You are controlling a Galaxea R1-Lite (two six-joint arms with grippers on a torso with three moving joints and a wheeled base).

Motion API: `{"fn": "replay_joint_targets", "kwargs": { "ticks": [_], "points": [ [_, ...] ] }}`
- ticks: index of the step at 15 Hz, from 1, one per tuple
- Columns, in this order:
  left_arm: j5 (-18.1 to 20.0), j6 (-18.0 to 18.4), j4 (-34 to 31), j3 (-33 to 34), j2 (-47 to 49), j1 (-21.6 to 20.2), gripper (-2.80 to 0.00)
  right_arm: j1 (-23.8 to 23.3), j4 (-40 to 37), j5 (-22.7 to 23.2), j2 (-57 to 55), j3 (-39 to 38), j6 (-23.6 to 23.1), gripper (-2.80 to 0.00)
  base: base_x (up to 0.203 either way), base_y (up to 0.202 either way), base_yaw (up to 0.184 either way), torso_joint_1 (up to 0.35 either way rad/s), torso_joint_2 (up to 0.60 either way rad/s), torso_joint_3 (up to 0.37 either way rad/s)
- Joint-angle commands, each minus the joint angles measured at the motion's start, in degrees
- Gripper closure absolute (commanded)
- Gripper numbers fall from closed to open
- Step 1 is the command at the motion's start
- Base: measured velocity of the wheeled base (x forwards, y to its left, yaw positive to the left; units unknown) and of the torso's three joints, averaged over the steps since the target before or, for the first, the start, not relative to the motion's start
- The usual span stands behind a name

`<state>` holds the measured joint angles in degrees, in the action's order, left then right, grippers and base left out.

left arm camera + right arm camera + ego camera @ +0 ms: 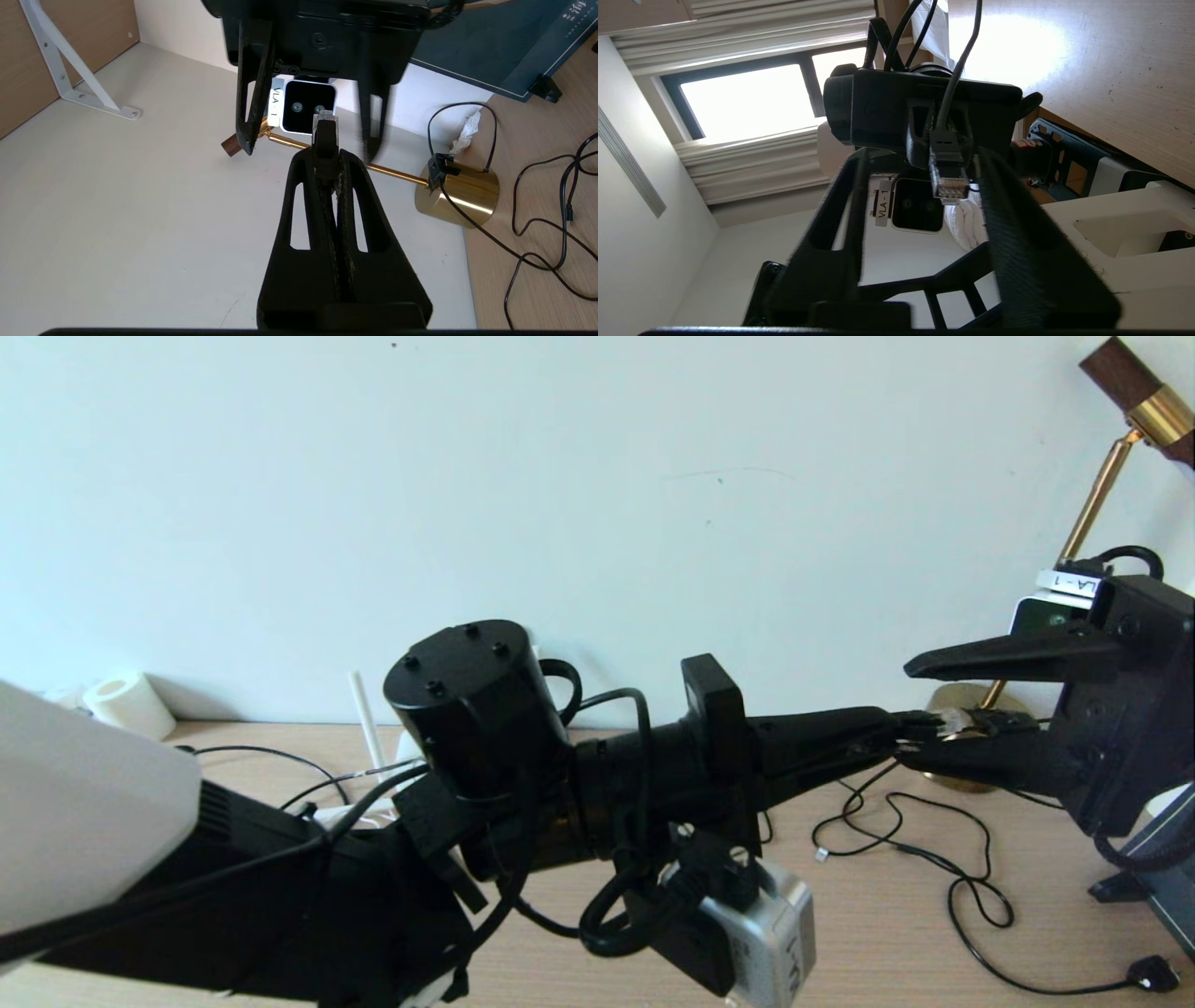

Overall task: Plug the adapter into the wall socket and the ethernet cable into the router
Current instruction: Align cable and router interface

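Note:
My left gripper [901,733] reaches across to the right and is shut on the ethernet cable's plug [950,719]. The clear tip sticks out past the fingers [348,186], and the plug [325,128] points at my right gripper [907,714]. That gripper is open, one finger above and one below the plug, not touching it. In the right wrist view the plug [948,184] hangs between the spread fingers [1017,219]. Of the router only a white antenna [366,723] shows behind the left arm. The adapter and the wall socket are out of view.
A brass lamp stands at the back right, its base [460,193] just behind both grippers. Thin black cables [971,887] loop over the wooden table [887,943], ending in a small black plug [1153,973]. A paper roll [126,702] sits far left.

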<state>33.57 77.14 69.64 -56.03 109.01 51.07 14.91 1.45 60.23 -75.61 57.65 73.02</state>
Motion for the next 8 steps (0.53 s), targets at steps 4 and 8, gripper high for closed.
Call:
{"fn": "replay_joint_targets", "kwargs": {
  "ticks": [4,8],
  "points": [
    [-5.04,-8.92,0.75,1.1,-2.5,-0.08,0.0,-1.25,2.74,-6.9,4.1,-1.84,-0.82,-2.8,0.0,0.0,0.0,0.0,0.0,0.0],
    [-17.07,-32.2,-2.78,1.89,-8.86,0.08,0.0,-5.47,10.87,-14.79,12.98,-9.8,-8.37,-2.8,0.0,0.0,0.0,0.0,0.0,0.0]
  ]
}}
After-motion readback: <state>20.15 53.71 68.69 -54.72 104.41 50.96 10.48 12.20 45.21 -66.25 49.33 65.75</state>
